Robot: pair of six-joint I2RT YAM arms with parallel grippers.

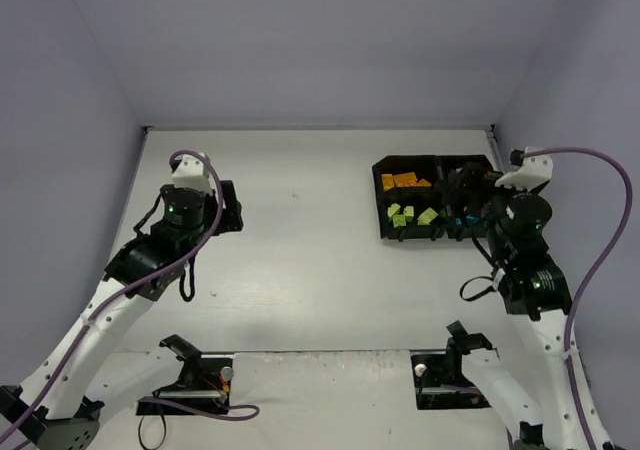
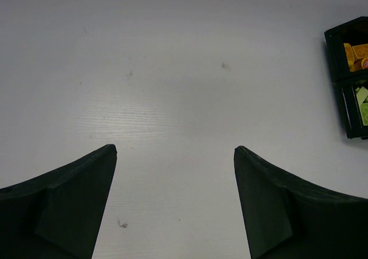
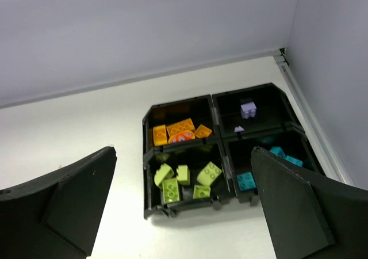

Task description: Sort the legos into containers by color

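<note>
White table (image 1: pixel 300 270); tray (image 3: pixel 190 209) holds legos (image 3: pixel 208 172) in 4 compartments. L gripper (image 2: pixel 175 148) & R gripper (image 3: pixel 183 150) wide open, empty.

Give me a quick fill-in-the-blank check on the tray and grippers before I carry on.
In the right wrist view, the tray compartment just below the orange bricks holds ____ bricks.
The purple bricks sit just above the ____ ones.
The left gripper and right gripper both stand ____, holding nothing.
Missing: yellow-green; cyan; open.
</note>
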